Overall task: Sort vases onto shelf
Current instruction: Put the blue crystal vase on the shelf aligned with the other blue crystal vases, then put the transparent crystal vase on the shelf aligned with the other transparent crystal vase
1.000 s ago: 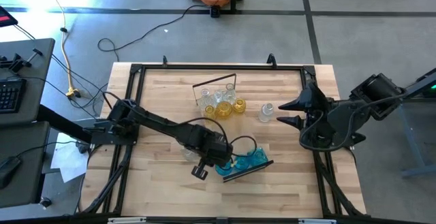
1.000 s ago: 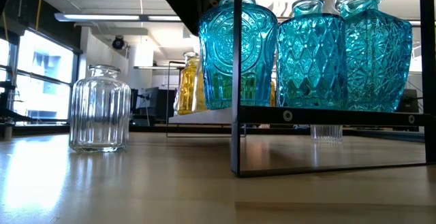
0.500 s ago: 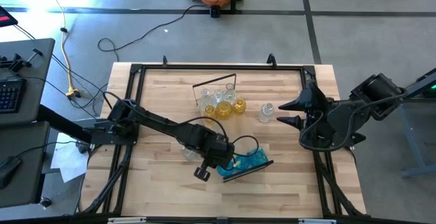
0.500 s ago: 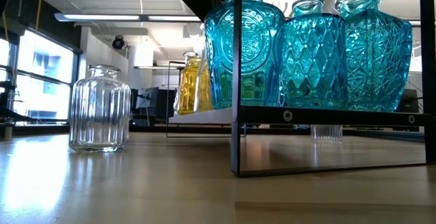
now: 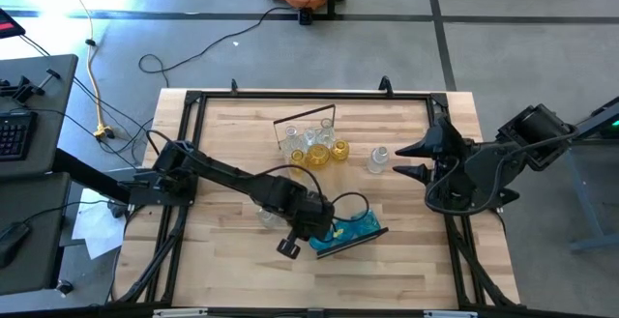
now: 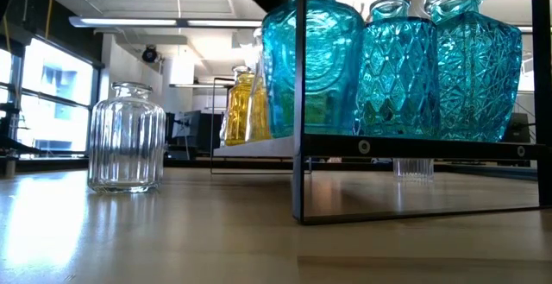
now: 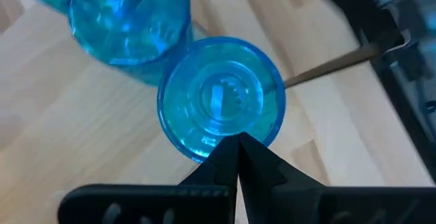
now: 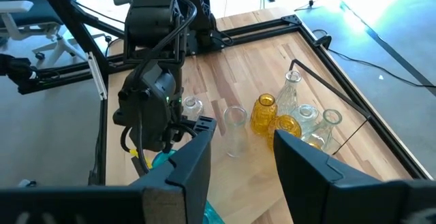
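Blue vase (image 6: 312, 64) has slid rightward along the near shelf (image 6: 414, 146), closing on its two blue neighbours.
Left gripper (image 7: 236, 157), jaws closed, nudges its rim; right gripper (image 8: 238, 157) waits open at the tabletop's right edge.

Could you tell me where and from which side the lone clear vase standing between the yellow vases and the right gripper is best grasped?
I'd take the clear vase by its narrow neck, coming from the right gripper side. It stands upright and apart from the yellow vases, so that side looks free, and the open fingers should span the neck more easily than the round body.
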`<action>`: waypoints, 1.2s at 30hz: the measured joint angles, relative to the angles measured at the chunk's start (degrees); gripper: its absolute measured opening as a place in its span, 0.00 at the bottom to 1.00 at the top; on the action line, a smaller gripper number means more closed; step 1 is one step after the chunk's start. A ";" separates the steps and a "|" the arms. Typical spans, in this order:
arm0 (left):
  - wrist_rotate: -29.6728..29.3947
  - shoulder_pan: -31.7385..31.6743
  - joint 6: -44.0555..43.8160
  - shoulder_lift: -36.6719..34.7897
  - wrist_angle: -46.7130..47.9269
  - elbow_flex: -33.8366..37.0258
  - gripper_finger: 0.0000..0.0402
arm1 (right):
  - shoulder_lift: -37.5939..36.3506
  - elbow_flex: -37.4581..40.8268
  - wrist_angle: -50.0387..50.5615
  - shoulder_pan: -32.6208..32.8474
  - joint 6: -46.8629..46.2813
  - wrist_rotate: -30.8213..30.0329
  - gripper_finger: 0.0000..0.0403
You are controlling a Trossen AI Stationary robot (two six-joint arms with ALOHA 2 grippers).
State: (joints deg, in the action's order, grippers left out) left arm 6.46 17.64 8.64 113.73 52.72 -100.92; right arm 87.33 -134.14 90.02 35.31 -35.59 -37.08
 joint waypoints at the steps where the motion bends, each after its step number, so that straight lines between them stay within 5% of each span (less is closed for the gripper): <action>1: 0.62 -0.01 -0.03 0.00 -0.49 0.00 0.00 | 0.00 -0.01 0.00 0.00 0.00 0.00 0.36; 10: 0.30 -0.06 -0.48 0.00 0.13 0.00 0.00 | 0.00 0.01 0.00 0.00 -0.17 0.00 0.36; 16: -6.79 -0.28 -0.52 -1.11 1.70 0.00 0.00 | 0.00 0.00 0.00 0.00 -0.17 0.00 0.36; 28: -16.94 -1.87 -9.48 -12.55 8.59 -0.07 0.00 | 0.01 0.00 0.00 -0.01 -0.17 0.02 0.36; 36: -17.58 -1.72 -17.73 -20.68 18.51 -0.09 0.00 | 0.04 -0.01 0.00 -0.02 -0.02 0.00 0.36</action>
State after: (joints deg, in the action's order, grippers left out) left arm -11.12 15.92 -9.09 93.05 71.22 -101.01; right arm 87.37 -134.15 90.02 35.29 -35.62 -37.08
